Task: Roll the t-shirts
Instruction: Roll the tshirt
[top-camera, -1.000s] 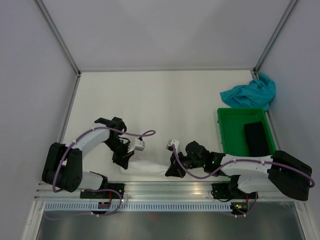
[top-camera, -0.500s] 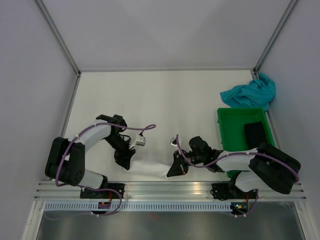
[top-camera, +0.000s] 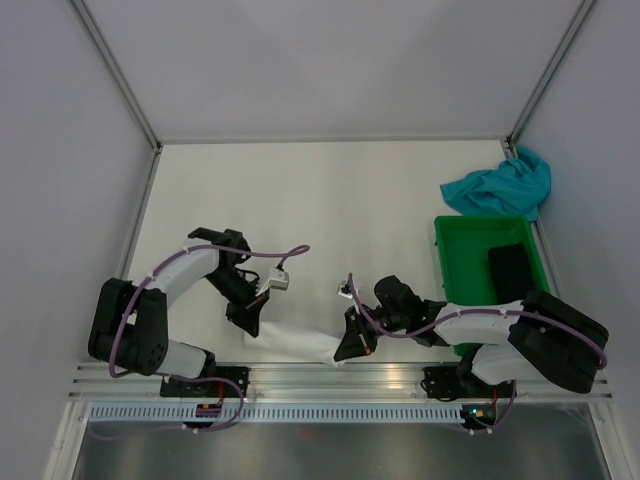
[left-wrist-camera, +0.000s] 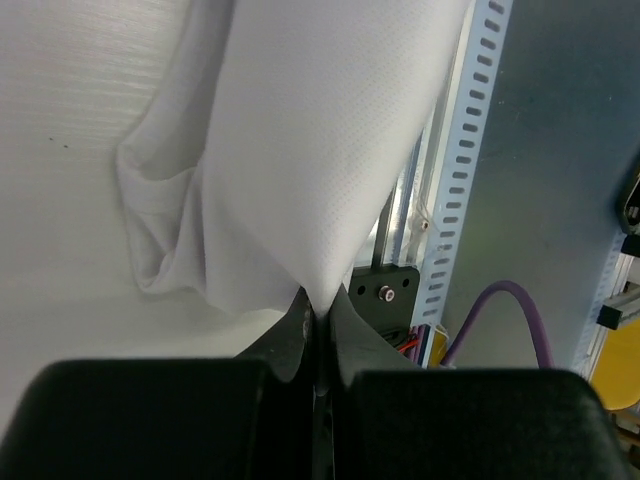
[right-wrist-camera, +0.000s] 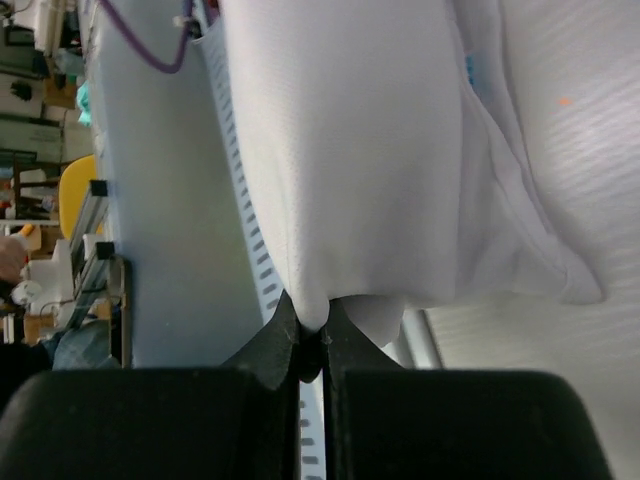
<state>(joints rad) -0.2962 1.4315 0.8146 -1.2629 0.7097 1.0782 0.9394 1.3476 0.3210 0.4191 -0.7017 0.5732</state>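
Note:
The white t-shirt (top-camera: 298, 337) lies as a narrow bundle at the table's near edge, stretched between both grippers. My left gripper (top-camera: 250, 326) is shut on its left end; in the left wrist view the cloth (left-wrist-camera: 300, 150) is pinched between the fingertips (left-wrist-camera: 318, 312). My right gripper (top-camera: 343, 350) is shut on its right end; in the right wrist view the cloth (right-wrist-camera: 350, 150) hangs from the closed fingertips (right-wrist-camera: 312, 330). The teal-blue t-shirt (top-camera: 500, 187) lies crumpled at the far right of the table, apart from both grippers.
A green plastic crate (top-camera: 488, 262) stands at the right with a dark object (top-camera: 512, 276) inside. The slotted metal rail (top-camera: 330, 378) runs along the table's near edge just below the white shirt. Grey walls enclose the table.
Both grippers have stayed about in place with the white shirt still held; the right gripper has moved only slightly down and the bundle now slants toward the rail.

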